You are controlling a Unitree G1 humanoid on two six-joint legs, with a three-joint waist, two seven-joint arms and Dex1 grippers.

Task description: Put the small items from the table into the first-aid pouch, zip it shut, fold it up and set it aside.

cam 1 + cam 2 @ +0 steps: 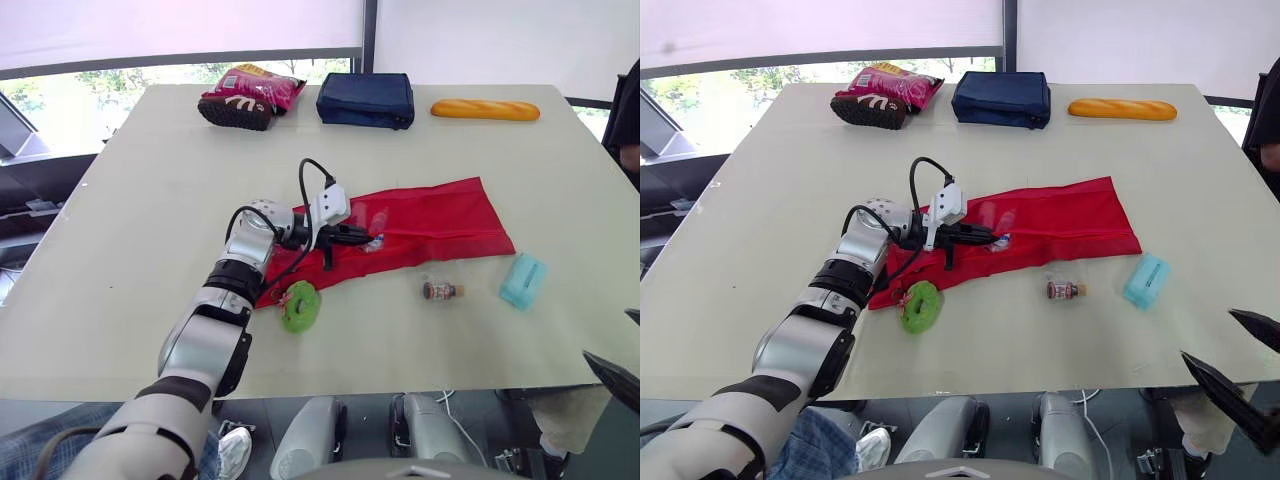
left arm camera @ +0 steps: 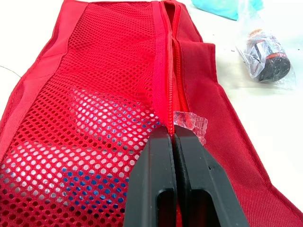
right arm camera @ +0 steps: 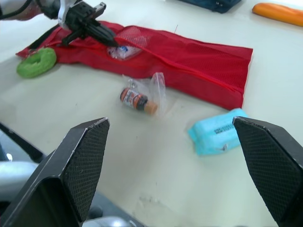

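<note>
The wide pale table (image 1: 140, 200) gives loose things plenty of room to slide. The long red fabric first-aid pouch with a mesh panel (image 1: 440, 215) lies flat and unzipped across its middle. It is light, so a push along the zip line is likely to drag or bunch it rather than feed anything in. The left gripper (image 1: 364, 237) rests on that zip near the pouch's middle, its two fingers pressed together. The right gripper (image 3: 169, 122) hangs with its fingers spread wide off the near right edge, too far away to pin the cloth. Three items wait outside the pouch: a pale blue soft pack (image 1: 523, 280) to the right, a green ring-shaped roll (image 1: 299, 305) near the left end, and a small brown bottle in a clear bag (image 1: 441, 291) between them, which could roll if nudged. A clear plastic packet (image 2: 191, 124) sits mostly under the mesh with one corner poking out at the fingertips. I cannot tell if it is pinched, and zipping over it could jam the slider
</note>
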